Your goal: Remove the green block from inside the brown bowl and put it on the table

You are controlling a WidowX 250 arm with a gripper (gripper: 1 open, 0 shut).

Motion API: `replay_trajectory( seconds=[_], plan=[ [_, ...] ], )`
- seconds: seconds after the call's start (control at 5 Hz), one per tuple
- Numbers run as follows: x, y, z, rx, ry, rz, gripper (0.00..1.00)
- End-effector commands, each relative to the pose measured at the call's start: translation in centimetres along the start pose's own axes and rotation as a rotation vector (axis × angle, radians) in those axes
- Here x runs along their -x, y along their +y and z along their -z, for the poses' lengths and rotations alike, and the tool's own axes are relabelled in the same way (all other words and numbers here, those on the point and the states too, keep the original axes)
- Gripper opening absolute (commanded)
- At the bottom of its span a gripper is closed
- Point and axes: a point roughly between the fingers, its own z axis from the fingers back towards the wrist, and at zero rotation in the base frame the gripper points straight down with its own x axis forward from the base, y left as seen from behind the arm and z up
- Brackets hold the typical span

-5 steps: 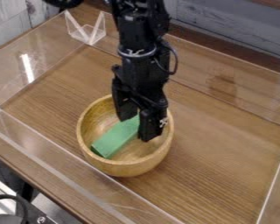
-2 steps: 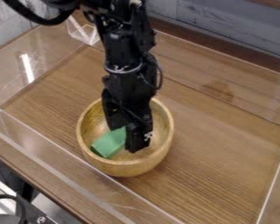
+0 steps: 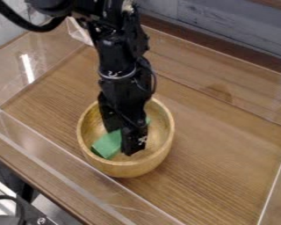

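The pincer [image 3: 126, 136] is released: its two black fingers stand apart, and they reach down into the bowl, over the block. I cannot tell if they touch it, because the black parts hide the right portion of the block.

The green block [image 3: 106, 145] is inside the brown bowl [image 3: 154, 156], near its left wall, and it looks a little tilted. I judge that it is light and stiff, so it will not bend and will hardly break. Its surface looks plain and matte, so I expect not much slipping, but the smooth faces can turn if the hold is only at one end. The best place to take it is the middle, with one finger on each long side, and then to lift it straight up, higher than the rim. The bowl seems to be of wood, stiff and heavier than the block, but it may slide if a finger pushes its wall.

The bowl rests on the desk [image 3: 231, 145]. Now I count: one pincer with two fingers, one green block, one brown bowl, one desk.
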Motion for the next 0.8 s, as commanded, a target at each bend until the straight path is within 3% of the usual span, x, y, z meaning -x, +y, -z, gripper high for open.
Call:
replay_trajectory(
  seconds=[0.0, 0.6],
  plan=[
    [-0.3, 0.5, -0.1, -0.015, -0.032, -0.001, 1.00],
    [-0.2, 0.9, 1.6, -0.010, -0.040, -0.006, 1.00]
  ],
)
